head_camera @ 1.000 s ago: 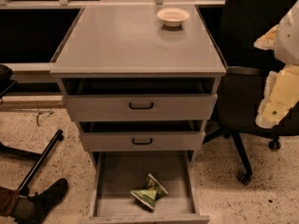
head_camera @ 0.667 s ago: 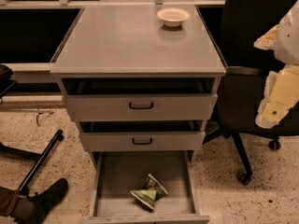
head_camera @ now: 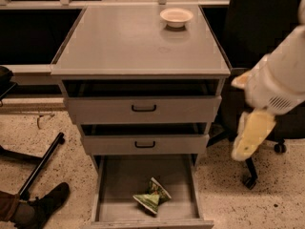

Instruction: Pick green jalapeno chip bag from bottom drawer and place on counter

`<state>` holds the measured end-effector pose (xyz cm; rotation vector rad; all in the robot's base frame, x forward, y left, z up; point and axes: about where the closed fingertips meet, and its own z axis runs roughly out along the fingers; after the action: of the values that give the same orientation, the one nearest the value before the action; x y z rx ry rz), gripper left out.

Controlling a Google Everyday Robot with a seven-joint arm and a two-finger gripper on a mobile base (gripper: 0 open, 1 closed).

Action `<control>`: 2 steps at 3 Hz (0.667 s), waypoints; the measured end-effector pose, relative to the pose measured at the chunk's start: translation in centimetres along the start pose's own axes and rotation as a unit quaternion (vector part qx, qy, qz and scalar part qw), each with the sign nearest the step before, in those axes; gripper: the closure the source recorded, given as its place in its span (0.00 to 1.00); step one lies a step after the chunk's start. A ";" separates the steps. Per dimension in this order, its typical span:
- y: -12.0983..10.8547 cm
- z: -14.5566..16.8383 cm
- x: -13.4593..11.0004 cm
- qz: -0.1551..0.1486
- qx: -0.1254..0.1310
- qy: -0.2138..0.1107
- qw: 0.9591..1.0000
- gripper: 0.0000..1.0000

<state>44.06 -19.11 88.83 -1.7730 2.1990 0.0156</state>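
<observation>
bag in open bottom drawer, front middle, room all round, bowl at counter back edge, hand right of cabinet, before chair, grip open

The counter is smooth grey metal with a dull satin sheen, faintly mirroring the white bowl, whose surface looks matt. The drawer fronts are the same painted grey metal, with thin black handles. The bottom drawer has a plain matt grey floor. The green jalapeno chip bag in it is crinkled foil that catches light on its creases. The gripper, hanging right of the cabinet beside the upper drawers, looks like pale yellow matt plastic under a smooth white plastic arm casing. The floor is speckled, stone-like terrazzo.
</observation>
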 end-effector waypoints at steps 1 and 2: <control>2.5 10.1 0.9 0.002 -0.039 -0.037 0.999 0.00; 2.5 10.2 0.9 0.002 -0.039 -0.037 0.999 0.00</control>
<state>43.92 -17.33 78.49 -1.7786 2.1765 0.1675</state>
